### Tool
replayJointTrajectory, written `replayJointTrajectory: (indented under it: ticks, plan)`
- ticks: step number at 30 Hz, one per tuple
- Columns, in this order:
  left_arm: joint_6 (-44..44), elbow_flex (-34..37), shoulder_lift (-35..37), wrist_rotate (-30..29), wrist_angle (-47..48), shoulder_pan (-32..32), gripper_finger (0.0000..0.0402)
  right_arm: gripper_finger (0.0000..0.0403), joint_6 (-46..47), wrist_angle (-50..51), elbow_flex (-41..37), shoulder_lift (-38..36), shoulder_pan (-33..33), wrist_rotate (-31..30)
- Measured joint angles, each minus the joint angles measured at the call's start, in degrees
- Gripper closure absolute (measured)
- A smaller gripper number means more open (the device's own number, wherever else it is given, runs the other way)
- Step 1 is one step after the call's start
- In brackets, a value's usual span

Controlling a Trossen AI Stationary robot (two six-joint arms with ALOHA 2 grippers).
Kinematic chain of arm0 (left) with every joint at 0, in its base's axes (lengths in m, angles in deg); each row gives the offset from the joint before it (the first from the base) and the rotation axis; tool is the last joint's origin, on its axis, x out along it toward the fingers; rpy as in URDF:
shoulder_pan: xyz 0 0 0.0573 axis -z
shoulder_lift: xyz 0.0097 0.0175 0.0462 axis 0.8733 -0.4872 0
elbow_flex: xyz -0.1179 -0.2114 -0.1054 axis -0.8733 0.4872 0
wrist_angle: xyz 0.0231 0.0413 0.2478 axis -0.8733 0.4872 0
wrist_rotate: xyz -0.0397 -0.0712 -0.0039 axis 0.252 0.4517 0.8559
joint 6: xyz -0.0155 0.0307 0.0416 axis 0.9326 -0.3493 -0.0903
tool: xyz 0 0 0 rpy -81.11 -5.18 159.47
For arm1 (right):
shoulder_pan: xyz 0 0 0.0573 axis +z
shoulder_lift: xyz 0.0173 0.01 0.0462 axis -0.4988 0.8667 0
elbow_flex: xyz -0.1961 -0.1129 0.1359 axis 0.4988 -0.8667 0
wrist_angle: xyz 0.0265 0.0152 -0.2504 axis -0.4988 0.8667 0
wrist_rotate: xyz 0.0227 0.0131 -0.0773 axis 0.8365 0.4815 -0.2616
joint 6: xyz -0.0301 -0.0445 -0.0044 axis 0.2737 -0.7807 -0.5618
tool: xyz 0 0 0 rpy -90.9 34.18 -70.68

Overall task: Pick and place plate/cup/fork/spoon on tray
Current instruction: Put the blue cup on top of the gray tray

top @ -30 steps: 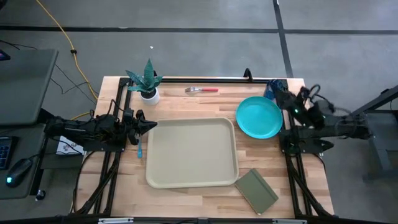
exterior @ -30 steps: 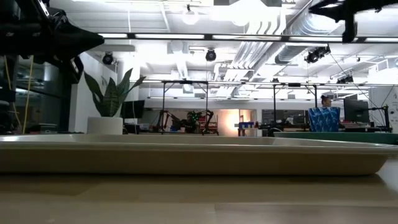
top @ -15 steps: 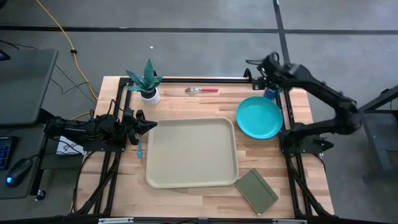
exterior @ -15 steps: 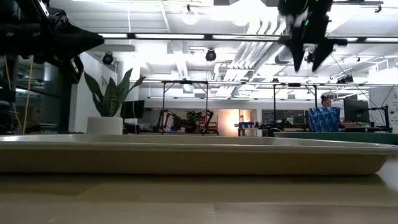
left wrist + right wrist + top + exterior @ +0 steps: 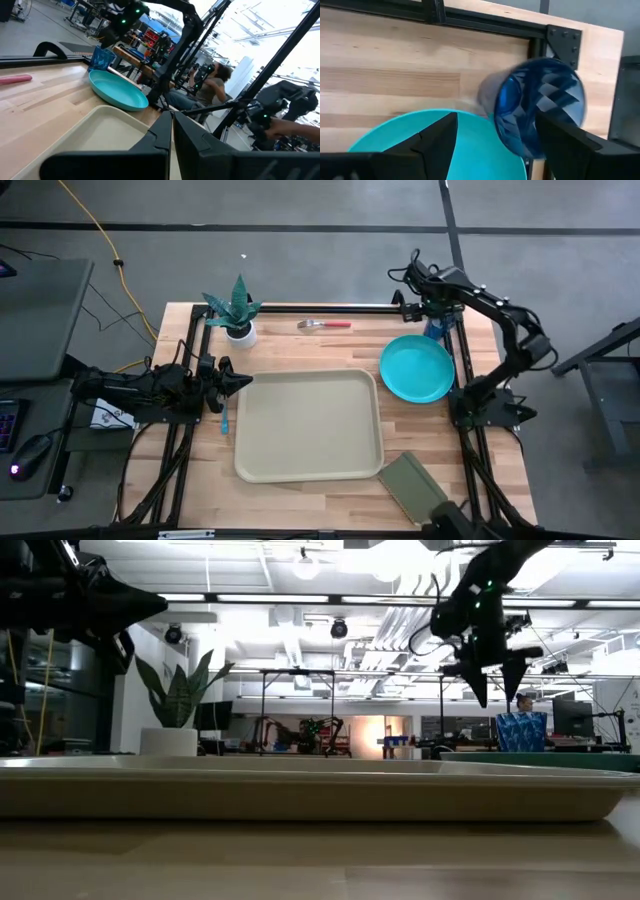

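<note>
1. The right gripper (image 5: 492,145) hangs with its two fingers (image 5: 437,135) spread apart and empty; the cup (image 5: 542,102) stands upright just beyond them, in line with the gap, untouched.
2. The plate (image 5: 445,132) lies below the spread fingers, its rim just beside the cup; both rest on the table (image 5: 300,350), outside the tray (image 5: 308,426).
3. The fork (image 5: 324,324) lies farther along the table's back edge, well apart from those fingers.
4. The left gripper (image 5: 238,382) waits at the tray's left edge, fingers pressed together on nothing; the spoon (image 5: 225,418) lies just beside them.
</note>
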Motion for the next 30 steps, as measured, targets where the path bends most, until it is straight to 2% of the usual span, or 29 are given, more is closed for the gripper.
replayJointTrajectory:
  ticks: [8,13,19,26,28,30]
  plan:
    - [0.00,0.00,0.01,0.01,0.00,-0.01,0.0401,0.0146,-1.07,-2.05,0.00,6.63,-2.52,3.41]
    - [0.00,0.01,0.01,0.00,0.00,-0.02,0.0401,0.0176,-1.05,-3.39,0.00,8.73,-3.25,3.82]
    - [0.00,0.02,0.00,0.00,0.00,-0.02,0.0401,0.0250,-1.03,-3.82,0.00,8.82,-4.08,3.19]
    - [0.00,0.02,0.00,0.00,0.00,-0.02,0.0401,0.0382,-2.69,-3.60,0.00,7.93,-4.04,2.98]
    - [0.02,0.00,0.02,0.00,0.00,-0.02,0.0401,0.0394,-3.59,-3.66,0.00,6.68,-3.84,2.83]
    - [0.00,0.00,0.00,0.00,0.00,0.00,0.0401,0.0388,-3.63,-2.76,0.42,4.67,-3.42,2.71]
